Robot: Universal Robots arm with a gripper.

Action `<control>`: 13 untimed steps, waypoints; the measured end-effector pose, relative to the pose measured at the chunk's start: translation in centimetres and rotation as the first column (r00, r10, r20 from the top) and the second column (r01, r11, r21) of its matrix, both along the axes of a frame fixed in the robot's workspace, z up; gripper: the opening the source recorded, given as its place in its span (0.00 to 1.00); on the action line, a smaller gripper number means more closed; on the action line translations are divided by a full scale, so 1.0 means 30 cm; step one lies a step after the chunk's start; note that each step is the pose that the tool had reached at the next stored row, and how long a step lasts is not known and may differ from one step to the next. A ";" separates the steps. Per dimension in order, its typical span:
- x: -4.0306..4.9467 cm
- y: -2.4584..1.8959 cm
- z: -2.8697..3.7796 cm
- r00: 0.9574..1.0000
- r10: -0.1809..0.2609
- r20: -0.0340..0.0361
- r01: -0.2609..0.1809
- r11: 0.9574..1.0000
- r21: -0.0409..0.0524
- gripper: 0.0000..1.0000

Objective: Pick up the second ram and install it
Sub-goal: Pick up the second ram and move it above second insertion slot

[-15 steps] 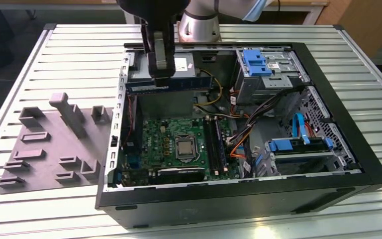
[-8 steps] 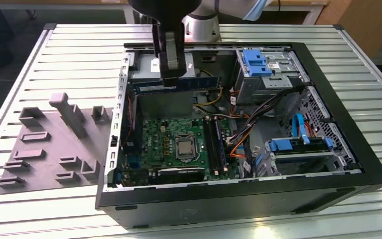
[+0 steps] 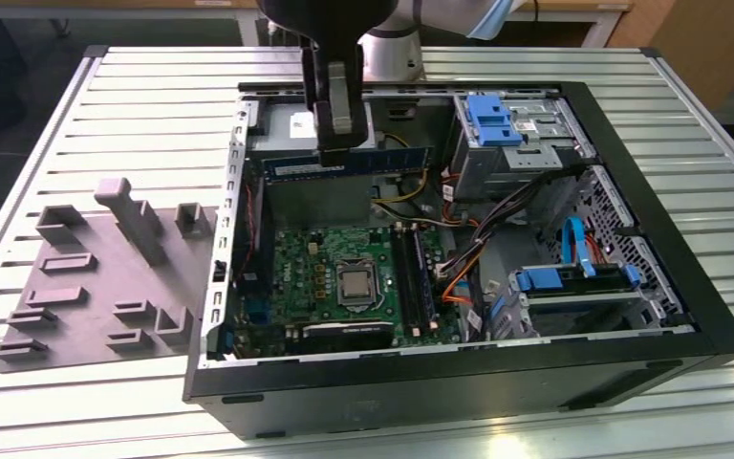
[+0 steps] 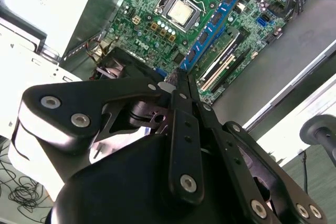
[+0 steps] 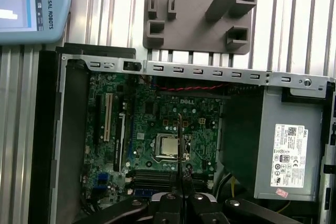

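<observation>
The gripper [image 3: 337, 143] is clamping the second ram [image 3: 393, 160] at its middle, with its fingers [image 4: 185, 129] pressing shut on both faces. It is holding the ram level above the power supply [image 5: 273, 150] end of the open case [image 3: 469, 387], clear of the motherboard [image 3: 322, 277] and its slots. In the first wrist view the ram [image 5: 180, 145] is showing edge-on as a thin line. In the second wrist view its blue face and chips [image 4: 215, 19] are running away from the fingertips.

The case is sitting on a table [image 3: 150, 105] of ribbed metal slats that are catching glare along the near edge. A grey tray [image 3: 99, 277] is lying on the slats just beside the case, on the exterior view's left. A blue-rimmed screen [image 5: 31, 3] is raised above the slats near a corner of the case. Wooden furniture [image 3: 711, 38] is standing beyond the table.
</observation>
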State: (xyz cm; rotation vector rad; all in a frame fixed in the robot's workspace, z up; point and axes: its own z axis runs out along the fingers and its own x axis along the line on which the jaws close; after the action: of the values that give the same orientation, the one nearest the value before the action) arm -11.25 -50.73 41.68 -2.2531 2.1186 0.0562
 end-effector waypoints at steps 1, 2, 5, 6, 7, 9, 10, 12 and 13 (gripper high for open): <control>0.000 0.000 -0.001 1.000 0.000 0.000 0.000 1.000 0.000 0.12; 0.000 0.000 -0.002 1.000 0.000 0.000 0.000 1.000 0.000 0.12; 0.001 0.000 -0.008 1.000 0.000 0.000 0.000 1.000 0.000 0.12; 0.002 0.000 -0.011 1.000 0.000 0.000 0.000 1.000 0.000 0.12; 0.003 0.000 -0.014 1.000 0.000 0.000 0.000 1.000 0.000 0.12; 0.005 0.000 -0.020 1.000 0.000 -0.001 0.000 1.000 0.000 0.12; 0.006 0.000 -0.022 1.000 0.000 -0.001 0.000 1.000 0.000 0.12; 0.007 0.000 -0.027 1.000 0.000 -0.002 0.000 1.000 0.000 0.12; 0.008 0.000 -0.030 1.000 0.000 -0.002 0.000 1.000 0.000 0.12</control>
State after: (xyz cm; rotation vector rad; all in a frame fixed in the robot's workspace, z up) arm -11.00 -50.73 40.79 -2.2541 2.1199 0.0587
